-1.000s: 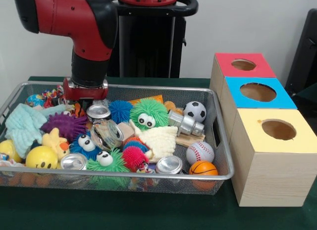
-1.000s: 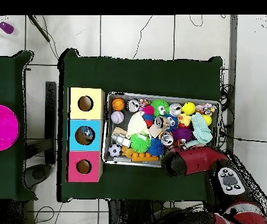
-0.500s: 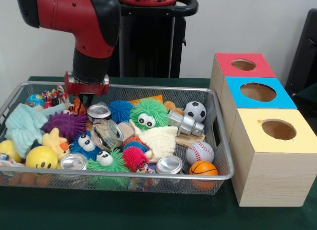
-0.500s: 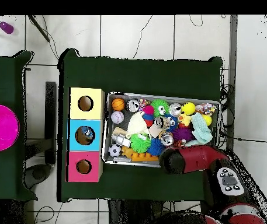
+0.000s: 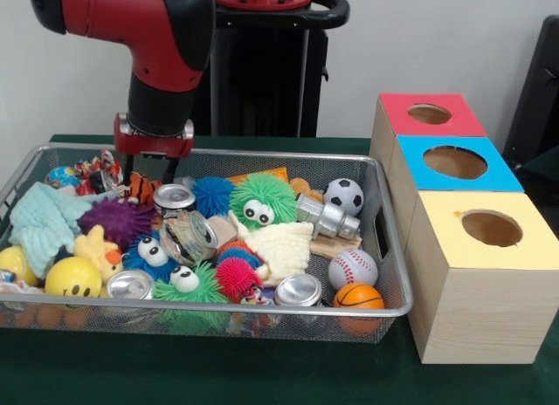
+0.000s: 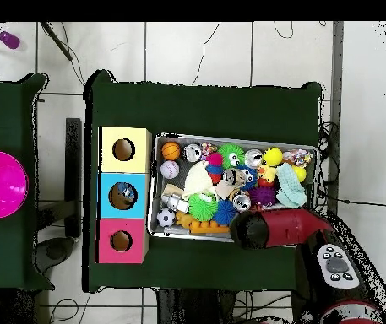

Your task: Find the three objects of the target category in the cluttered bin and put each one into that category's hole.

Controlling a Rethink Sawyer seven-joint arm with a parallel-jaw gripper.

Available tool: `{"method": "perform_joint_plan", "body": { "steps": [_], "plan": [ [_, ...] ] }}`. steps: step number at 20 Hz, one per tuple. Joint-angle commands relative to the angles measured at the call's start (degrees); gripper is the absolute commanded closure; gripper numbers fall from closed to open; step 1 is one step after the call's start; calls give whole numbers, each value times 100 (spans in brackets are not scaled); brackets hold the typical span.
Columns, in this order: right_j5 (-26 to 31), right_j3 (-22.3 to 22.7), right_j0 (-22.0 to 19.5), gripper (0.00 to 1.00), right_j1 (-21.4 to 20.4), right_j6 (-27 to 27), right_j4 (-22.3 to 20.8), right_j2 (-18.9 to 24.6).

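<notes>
Jaws (image 5: 150, 171) hung apart and empty above the mesh bin's (image 5: 384, 239) far corner, over an orange striped toy; packed neighbouring toys could snag any descent there.

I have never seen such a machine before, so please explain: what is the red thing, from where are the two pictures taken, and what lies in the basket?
The red thing is a robot arm. At its end is a claw, hanging over the far left part of a wire basket; it is open and holds nothing. One picture looks across the table at the robot; the other looks straight down from above. The basket is full of toys: fuzzy balls with eyes, such as a green one, metal cans, a baseball and a soccer ball. Beside it stand three wooden boxes, red, blue and yellow, each with a hole on top.
</notes>
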Motion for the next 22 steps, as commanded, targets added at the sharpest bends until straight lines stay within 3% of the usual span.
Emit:
{"method": "perform_joint_plan", "body": {
  "steps": [1,17,22],
  "plan": [
    [622,-46,-36,0,45,207,236,100],
    [860,-116,-61,0,72,112,244,62],
    [1362,85,-266,0,-190,92,752,212]
  ]
}}
